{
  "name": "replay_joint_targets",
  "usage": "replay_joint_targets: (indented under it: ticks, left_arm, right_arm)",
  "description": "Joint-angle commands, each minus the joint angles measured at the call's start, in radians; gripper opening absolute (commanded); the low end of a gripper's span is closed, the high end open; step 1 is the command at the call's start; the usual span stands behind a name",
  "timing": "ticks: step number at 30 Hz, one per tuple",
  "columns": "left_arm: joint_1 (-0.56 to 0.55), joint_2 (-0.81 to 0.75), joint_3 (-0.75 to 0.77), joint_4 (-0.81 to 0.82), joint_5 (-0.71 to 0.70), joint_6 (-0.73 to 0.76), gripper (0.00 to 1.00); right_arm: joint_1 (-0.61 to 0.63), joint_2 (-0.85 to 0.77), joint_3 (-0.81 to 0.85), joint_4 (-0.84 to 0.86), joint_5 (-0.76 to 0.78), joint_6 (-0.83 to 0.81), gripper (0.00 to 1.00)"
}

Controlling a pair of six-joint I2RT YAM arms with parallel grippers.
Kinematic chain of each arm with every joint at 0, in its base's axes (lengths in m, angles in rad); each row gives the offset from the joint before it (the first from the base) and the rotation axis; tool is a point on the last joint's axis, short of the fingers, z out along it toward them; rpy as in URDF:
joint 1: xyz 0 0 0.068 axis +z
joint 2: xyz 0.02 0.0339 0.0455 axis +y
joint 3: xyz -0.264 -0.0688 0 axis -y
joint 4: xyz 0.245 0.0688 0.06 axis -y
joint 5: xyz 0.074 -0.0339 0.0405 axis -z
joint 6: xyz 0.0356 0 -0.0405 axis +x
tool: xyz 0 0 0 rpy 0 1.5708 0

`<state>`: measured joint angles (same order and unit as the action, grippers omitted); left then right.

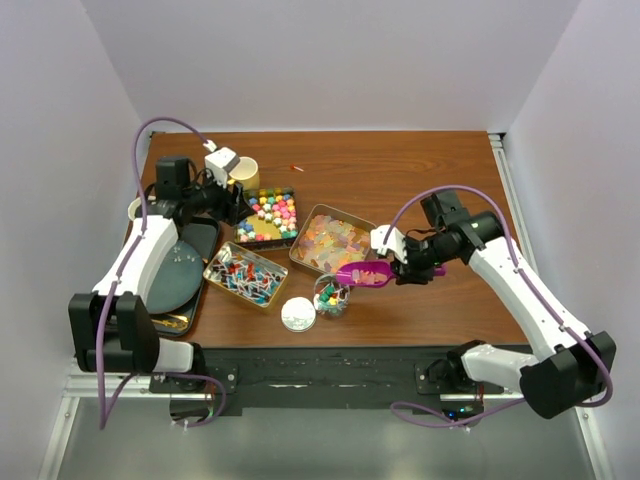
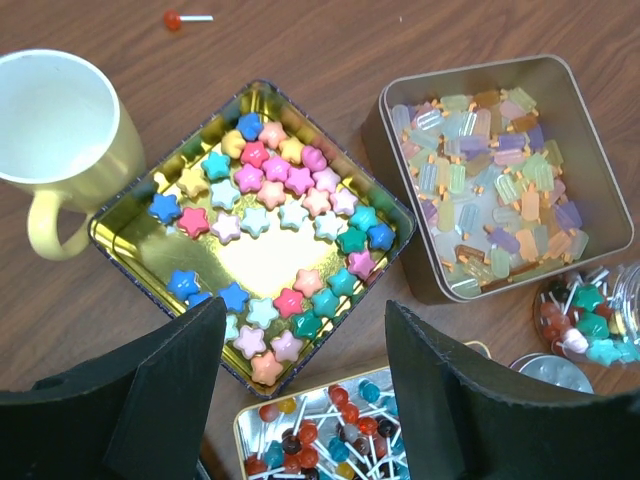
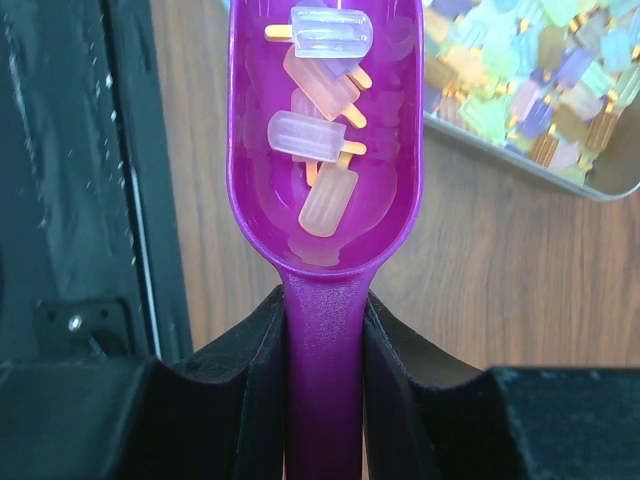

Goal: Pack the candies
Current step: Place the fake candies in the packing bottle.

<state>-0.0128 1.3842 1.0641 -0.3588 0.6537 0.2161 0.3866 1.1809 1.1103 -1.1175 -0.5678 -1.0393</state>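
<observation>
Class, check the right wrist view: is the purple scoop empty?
No, the purple scoop holds several popsicle-shaped candies.

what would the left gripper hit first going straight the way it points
Probably the star candies in the gold tin: they lie ahead of the left gripper, between its open fingers, though depth is unclear.

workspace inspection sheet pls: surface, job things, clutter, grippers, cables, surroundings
Surface: wooden table, one stray lollipop at the far side.
Job's things: star candies, popsicle candies and lollipops in three open tins; jar partly filled, its lid off beside it.
Clutter: yellow mug, dark tray.
Grippers: left gripper open above the star candies; right gripper shut, fingers clamping the purple scoop, which holds popsicle candies.
Cables: purple cable looped along each arm.
Surroundings: white walls.
</observation>
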Motion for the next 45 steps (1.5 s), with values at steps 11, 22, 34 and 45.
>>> replay_joint_targets:
  ticks: [11, 22, 34, 45]
  left_arm:
    - [0.054, -0.172, -0.137, 0.113, 0.032, -0.093, 0.70]
    - [0.082, -0.275, -0.257, 0.156, 0.066, -0.139, 0.70]
    - [0.109, -0.306, -0.325, 0.251, 0.099, -0.207, 0.70]
    - [0.109, -0.298, -0.372, 0.343, 0.152, -0.293, 0.70]
  right_arm:
    - [0.115, 0.057, 0.152, -0.157, 0.235, -0.022, 0.00]
    - [0.268, 0.172, 0.212, -0.061, 0.462, 0.124, 0.00]
    - [0.394, 0.246, 0.310, -0.212, 0.637, 0.039, 0.00]
    - [0.482, 0.281, 0.378, -0.294, 0.773, 0.025, 0.00]
